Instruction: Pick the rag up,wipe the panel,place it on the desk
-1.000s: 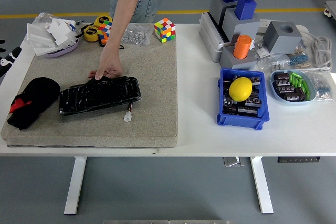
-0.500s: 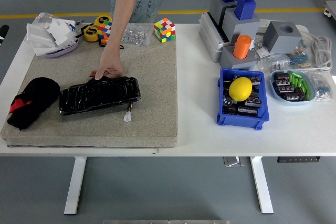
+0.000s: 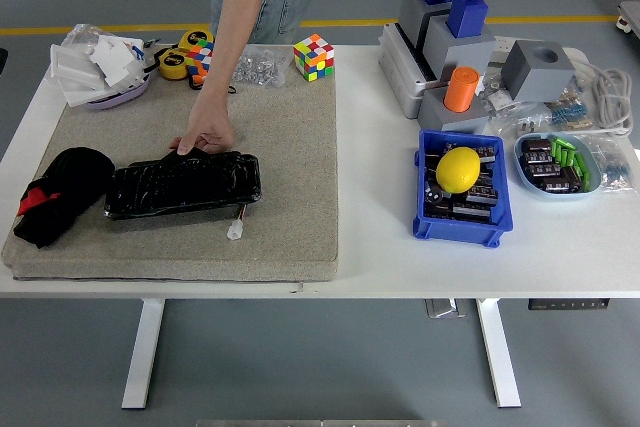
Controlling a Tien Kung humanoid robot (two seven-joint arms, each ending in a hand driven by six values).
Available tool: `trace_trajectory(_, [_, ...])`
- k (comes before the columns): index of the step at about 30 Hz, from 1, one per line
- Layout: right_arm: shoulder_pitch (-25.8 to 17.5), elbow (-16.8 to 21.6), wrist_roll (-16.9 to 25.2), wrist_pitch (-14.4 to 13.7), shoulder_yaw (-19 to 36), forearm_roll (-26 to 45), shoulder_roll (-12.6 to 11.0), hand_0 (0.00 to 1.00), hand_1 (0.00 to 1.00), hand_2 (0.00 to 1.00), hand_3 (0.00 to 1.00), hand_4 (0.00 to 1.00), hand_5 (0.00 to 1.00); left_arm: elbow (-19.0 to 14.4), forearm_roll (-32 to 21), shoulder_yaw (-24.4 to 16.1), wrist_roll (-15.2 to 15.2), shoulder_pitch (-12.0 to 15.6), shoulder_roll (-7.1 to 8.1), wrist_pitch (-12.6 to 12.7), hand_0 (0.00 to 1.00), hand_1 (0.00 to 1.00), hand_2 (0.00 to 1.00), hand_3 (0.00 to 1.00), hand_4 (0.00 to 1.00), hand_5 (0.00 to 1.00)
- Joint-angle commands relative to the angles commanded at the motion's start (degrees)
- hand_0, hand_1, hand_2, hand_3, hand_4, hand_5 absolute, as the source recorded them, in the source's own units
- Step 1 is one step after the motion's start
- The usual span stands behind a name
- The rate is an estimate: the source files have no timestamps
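Hand of either robot arm not visible, state unknown. Person's hand (image 3: 207,134) rests on panel (image 3: 182,185) far edge. Rag (image 3: 58,193) at panel's 9 o'clock, touching it. Risk: robot reaching in collides with person's hand or nudges panel.

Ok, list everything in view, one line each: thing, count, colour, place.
rag: 1, black with red, left end of mat
panel: 1, black, on mat beside rag
mat: 1, grey-brown, left half of table
table: 1, white
puzzle cubes: 2, multicoloured, far edge of mat
tape measure: 1, yellow and black, far left
bowl: 1, lilac, holding white pieces, far left corner
bin: 1, blue, right of mat
lemon: 1, yellow, in bin
grey blocks: several, blue and orange tops, far right
tray: 1, pale blue, right
person's hand: 1, on panel's far edge
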Motion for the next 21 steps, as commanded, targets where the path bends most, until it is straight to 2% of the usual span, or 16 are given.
trace_trajectory(5, [0.36,-0.11,-0.15,-0.04,-0.51,0.22,-0.29,0.739,0.634,0.694,0.61,0.988,0.583,-2.26,-5.03,0.84,-1.22,0.76,1.16,-0.11,0.365,0.568,0.657,0.745,0.998,0.998])
trace_trajectory(8, [0.5,-0.06,-0.16,-0.13,-0.8,0.3,-0.44,0.739,0.635,0.694,0.609,0.988,0.585,-3.64,-6.79,1.5,-0.73,1.06,2.01,-0.12,0.376,0.585,0.657,0.747,0.99,0.998])
trace_trajectory(11, [0.56,-0.09,-0.15,-0.16,-1.03,0.26,-0.39,0.739,0.635,0.694,0.609,0.988,0.585,-4.98,-11.01,2.69,-1.86,1.57,2.74,-0.26,0.376,0.585,0.657,0.747,0.99,0.998])
trace_trajectory(15, [0.57,-0.08,-0.13,-0.14,-1.42,0.27,-0.24,0.739,0.638,0.694,0.609,0.986,0.586,-5.46,-16.58,3.12,-3.3,1.99,2.55,0.01,0.39,0.594,0.66,0.751,0.977,0.998])
trace_trajectory(21, [0.64,-0.17,-0.22,-0.12,-1.86,0.31,-0.18,0.739,0.638,0.694,0.609,0.986,0.587,-5.37,-16.58,3.23,-3.33,2.15,2.32,-0.06,0.396,0.599,0.66,0.752,0.968,0.998])
